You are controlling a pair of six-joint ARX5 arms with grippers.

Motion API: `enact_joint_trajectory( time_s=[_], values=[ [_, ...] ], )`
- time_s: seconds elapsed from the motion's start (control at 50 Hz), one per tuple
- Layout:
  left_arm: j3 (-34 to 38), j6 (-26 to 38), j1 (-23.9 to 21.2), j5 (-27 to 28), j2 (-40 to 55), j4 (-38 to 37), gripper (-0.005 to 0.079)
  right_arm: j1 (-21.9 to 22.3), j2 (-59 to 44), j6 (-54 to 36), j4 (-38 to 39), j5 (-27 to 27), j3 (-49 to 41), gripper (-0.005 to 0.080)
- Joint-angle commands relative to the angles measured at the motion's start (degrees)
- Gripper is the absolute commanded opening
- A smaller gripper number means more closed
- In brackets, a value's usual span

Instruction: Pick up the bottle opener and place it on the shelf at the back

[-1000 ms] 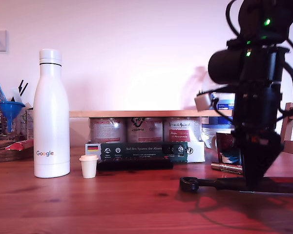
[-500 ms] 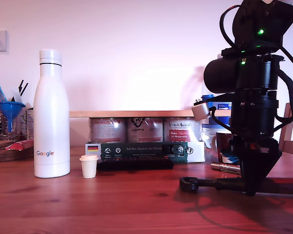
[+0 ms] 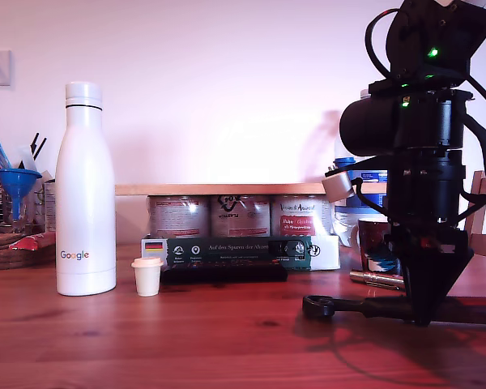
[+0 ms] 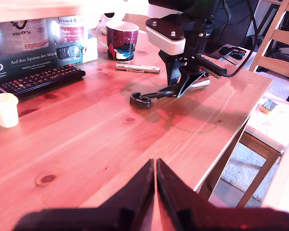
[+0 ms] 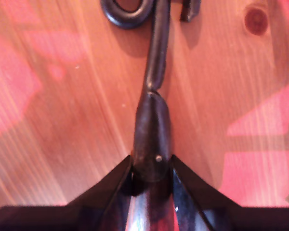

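Gripping now: my second gripper point(image 5: 151, 185) has its dark jaws pinched tight on the handle of the bottle opener point(image 5: 153, 120), which lies flat on the table at the exterior view's right.
Grip advice: I'd judge the hold sits well down the handle, so the ring head will want to droop; lift straight and slow, keep the tool level.
Route: the shelf point(image 3: 219, 189) sits behind, resting on tin cans point(image 3: 211, 215); rise above its edge before travelling back, clear of the mug point(image 4: 122, 40).
Idle arm: my first gripper point(image 4: 154, 192) hangs above the table's near part, jaws pressed together on nothing.
Opener: slim, glossy dark handle tapering to a thin black metal neck and round ring head.
Table: reddish pine point(image 4: 111, 139), knotted, smooth and streaky.
Shelf: thin pale plank, narrow landing strip.
Neighbours: silver pen-like cylinder point(image 4: 137, 68) just behind the opener; matte white bottle point(image 3: 85, 190) well apart.
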State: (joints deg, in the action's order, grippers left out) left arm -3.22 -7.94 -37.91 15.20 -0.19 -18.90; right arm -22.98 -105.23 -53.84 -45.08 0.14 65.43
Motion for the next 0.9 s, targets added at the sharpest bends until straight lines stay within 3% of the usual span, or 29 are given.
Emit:
enact_joint_trajectory(
  time_s=[0.0, 0.88],
  values=[
    [0.79, 0.33, -0.2, -0.33, -0.52, -0.39, -0.0024, -0.22, -1.86, 0.98, -0.22, -0.17, -0.68, -0.0012],
    [0.79, 0.46, -0.2, -0.72, -0.52, -0.37, -0.0024, -2.16, -1.84, 2.93, -6.23, -1.22, 9.29, -0.0012]
  ],
)
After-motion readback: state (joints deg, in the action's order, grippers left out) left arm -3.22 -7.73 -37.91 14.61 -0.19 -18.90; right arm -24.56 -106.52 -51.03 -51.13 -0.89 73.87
